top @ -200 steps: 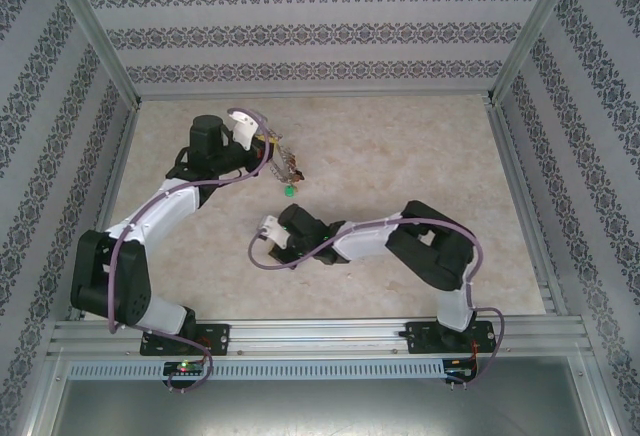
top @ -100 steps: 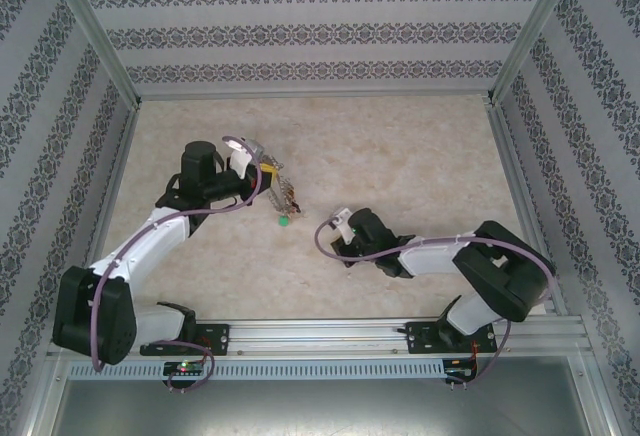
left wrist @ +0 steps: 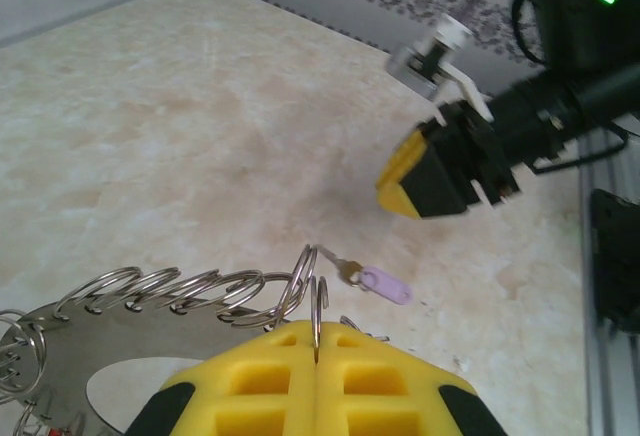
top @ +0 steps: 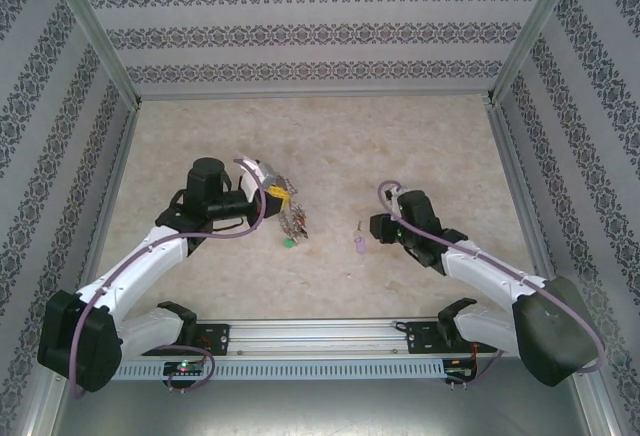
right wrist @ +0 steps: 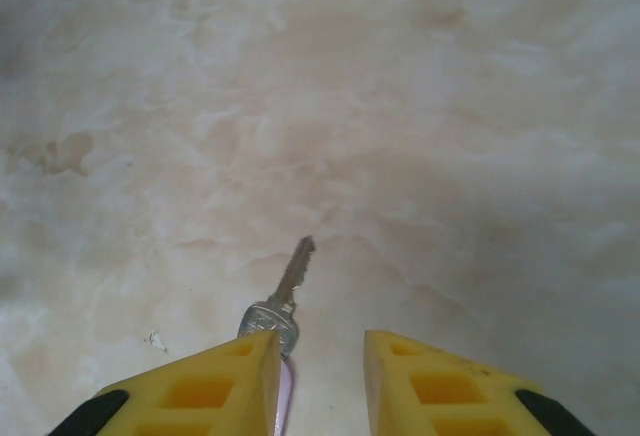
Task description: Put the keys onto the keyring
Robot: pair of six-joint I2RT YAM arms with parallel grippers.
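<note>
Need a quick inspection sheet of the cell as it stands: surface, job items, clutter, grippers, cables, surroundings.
Surface: beige marbled table.
Job's things: keyring held by left gripper; lilac key flat on table at right gripper; green key beside keyring, attached or loose unclear.
Clutter: nothing seen.
Grippers: left shut on a keyring loop; right open, lilac key's head below its left fingertip.
Cables: purple cables looped at both wrists.
Surroundings: patterned walls, aluminium frame, rail at near edge.

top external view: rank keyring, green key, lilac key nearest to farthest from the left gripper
1. keyring, held by the left gripper
2. green key, just below it in view
3. lilac key, far right, by the right gripper
</note>
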